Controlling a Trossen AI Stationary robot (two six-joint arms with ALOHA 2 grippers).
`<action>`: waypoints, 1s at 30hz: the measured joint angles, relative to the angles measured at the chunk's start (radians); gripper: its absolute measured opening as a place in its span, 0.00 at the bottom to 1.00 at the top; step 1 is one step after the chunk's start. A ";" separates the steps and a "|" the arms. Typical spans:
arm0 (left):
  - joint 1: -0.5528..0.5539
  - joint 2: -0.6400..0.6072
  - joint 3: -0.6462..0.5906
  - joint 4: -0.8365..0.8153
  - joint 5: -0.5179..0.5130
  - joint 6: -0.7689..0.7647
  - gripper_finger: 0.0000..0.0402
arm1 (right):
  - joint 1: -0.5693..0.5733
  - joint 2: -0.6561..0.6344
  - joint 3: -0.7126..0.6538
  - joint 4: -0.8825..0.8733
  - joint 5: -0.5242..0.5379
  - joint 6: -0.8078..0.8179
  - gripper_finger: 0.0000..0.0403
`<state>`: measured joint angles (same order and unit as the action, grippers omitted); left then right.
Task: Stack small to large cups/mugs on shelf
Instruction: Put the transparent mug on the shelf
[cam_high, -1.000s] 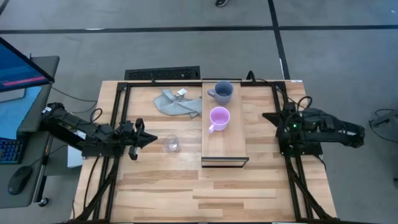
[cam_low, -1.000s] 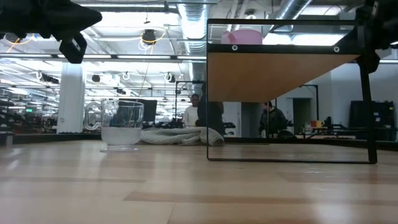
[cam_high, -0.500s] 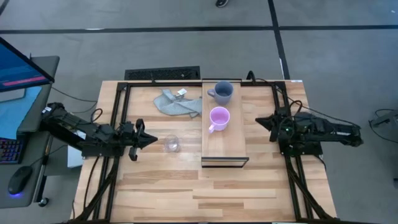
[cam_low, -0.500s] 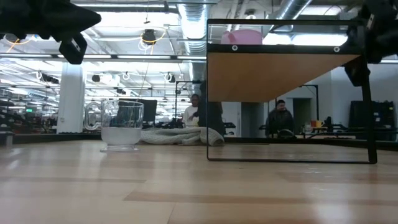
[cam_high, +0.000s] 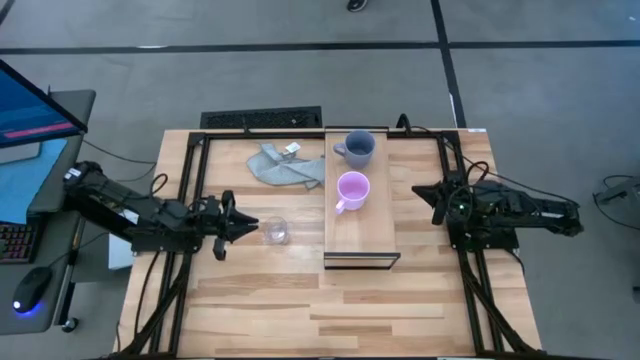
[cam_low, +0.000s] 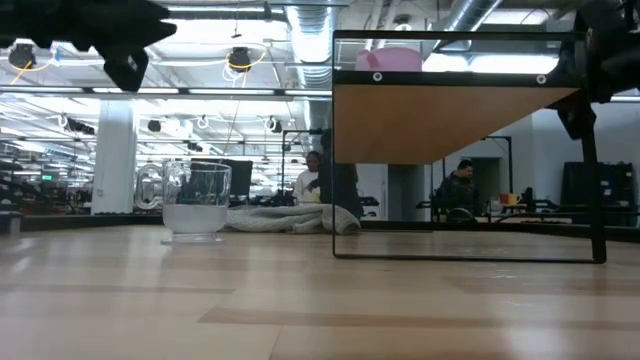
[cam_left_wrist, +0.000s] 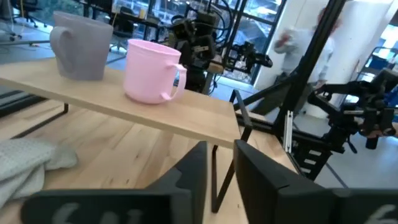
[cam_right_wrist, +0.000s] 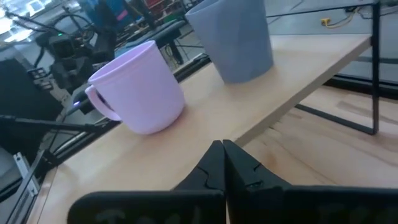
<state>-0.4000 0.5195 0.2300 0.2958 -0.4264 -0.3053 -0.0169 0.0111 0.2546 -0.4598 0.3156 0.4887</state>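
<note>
The small clear glass cup (cam_high: 277, 232) (cam_low: 197, 200) stands upright on the tabletop, left of the shelf (cam_high: 372, 235). The blue-grey mug (cam_high: 358, 148) stands at the shelf's far end. The pink mug (cam_high: 352, 190) stands upright at the shelf's middle. My left gripper (cam_high: 255, 226) (cam_left_wrist: 219, 148) hovers level just left of the glass cup, above table height, open a little, with nothing between its fingers. My right gripper (cam_high: 417, 192) (cam_right_wrist: 222, 147) is shut right of the shelf, pointing at the pink mug (cam_right_wrist: 140, 90).
A crumpled grey cloth (cam_high: 285, 165) lies on the table at the back, left of the shelf. The shelf stands on dark metal legs (cam_low: 597, 180) above the tabletop. Bare wood (cam_high: 330, 310) stretches along the near side. People stand in the room behind.
My right gripper has sunk a little and edged toward the shelf, staying shut. The mugs and the glass cup have not moved.
</note>
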 joint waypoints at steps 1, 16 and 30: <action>0.000 0.009 0.010 -0.001 0.003 0.003 0.20 | 0.000 0.000 0.000 -0.001 0.004 0.006 0.03; 0.015 0.342 0.430 -0.561 0.003 -0.094 0.32 | -0.001 0.000 0.000 -0.002 0.004 0.009 0.03; 0.109 0.768 0.714 -0.850 0.168 -0.324 0.32 | -0.001 0.000 0.001 -0.034 0.003 0.009 0.03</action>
<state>-0.2909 1.2875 0.9437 -0.5545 -0.2581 -0.6294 -0.0177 0.0116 0.2554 -0.4935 0.3183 0.4980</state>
